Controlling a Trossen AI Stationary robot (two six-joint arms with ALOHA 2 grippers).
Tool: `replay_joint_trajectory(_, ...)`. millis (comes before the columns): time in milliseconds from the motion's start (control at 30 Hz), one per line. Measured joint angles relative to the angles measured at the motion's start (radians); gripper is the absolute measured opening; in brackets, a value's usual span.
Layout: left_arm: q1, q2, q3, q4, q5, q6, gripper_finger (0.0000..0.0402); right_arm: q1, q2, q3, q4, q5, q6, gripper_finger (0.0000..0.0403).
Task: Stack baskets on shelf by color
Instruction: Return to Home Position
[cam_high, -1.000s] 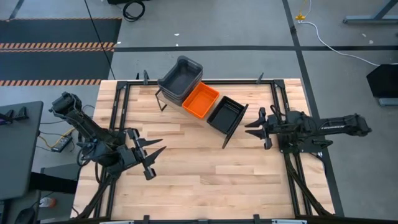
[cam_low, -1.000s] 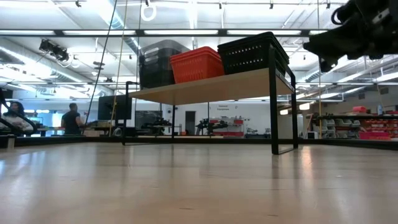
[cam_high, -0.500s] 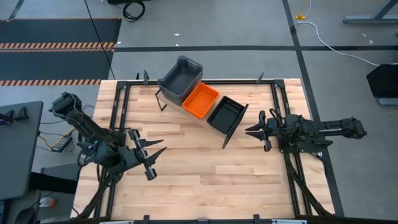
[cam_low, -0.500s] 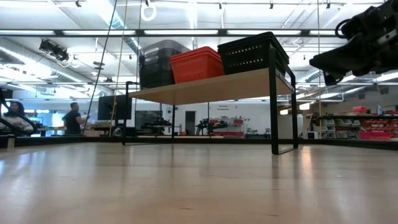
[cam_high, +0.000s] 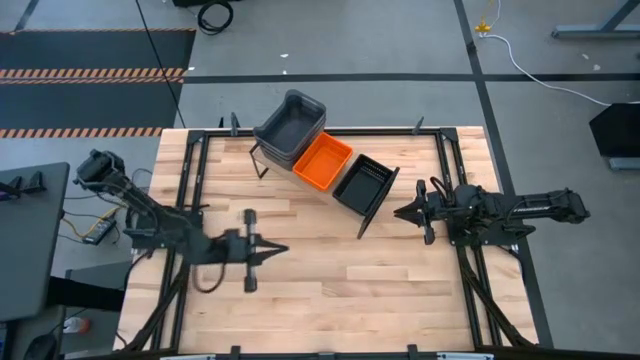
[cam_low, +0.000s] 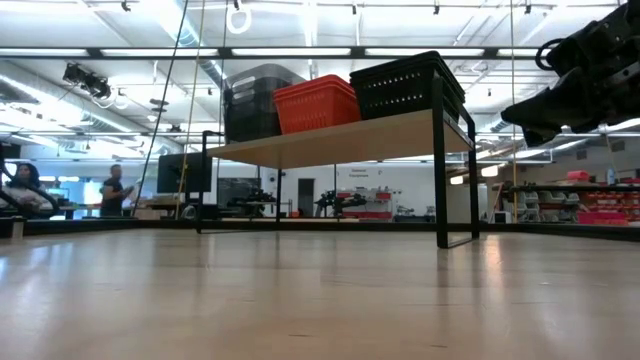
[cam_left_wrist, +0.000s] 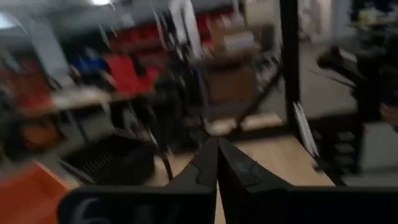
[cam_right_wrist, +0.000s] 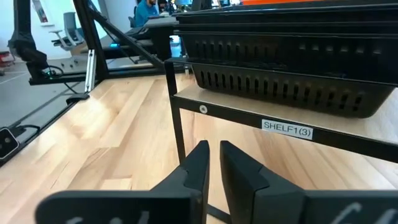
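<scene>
The shelf (cam_low: 340, 140) stands aslant at the table's far middle, and the baskets rest on its plank by their bottoms. They form a grey stack (cam_high: 290, 125), an orange one (cam_high: 322, 162) and a black slotted one (cam_high: 362, 183). My left gripper (cam_high: 280, 249) is shut and empty. It hovers over the table's left middle, pointing toward the right edge. My right gripper (cam_high: 398, 212) points toward the left edge, just right of the shelf's black-basket end (cam_right_wrist: 280, 74). Its fingers (cam_right_wrist: 213, 163) stand a narrow gap apart with nothing between them.
Bare slatted wood lies between the two grippers and toward the near edge (cam_high: 330, 300). Black frame rails (cam_high: 190, 160) run along the table's left and right sides. People (cam_low: 115, 190) stand in the room far behind the table.
My left gripper has swung toward the table's right edge, turned level to point that way, and shut from partly open. My right gripper's fingers have closed from partly open to a narrow gap. The baskets and the shelf have stayed still.
</scene>
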Motion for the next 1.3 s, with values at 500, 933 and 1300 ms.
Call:
replay_joint_trajectory(500, 0.448, -0.035, -0.221, 0.109, 0.428, -0.251, 0.0002, 0.000, 0.002, 0.000, 0.002, 0.036, 0.006, 0.0039)
replay_joint_trajectory(933, 0.529, -0.492, -0.561, 0.103, 0.474, -0.299, 0.0001, 0.000, 0.007, 0.000, 0.006, 0.050, -0.015, 0.0039)
replay_joint_trajectory(1300, 0.493, -0.693, -0.625, -0.029, 0.464, -0.323, 0.0001, 0.000, 0.007, 0.000, 0.006, 0.050, -0.008, 0.0039)
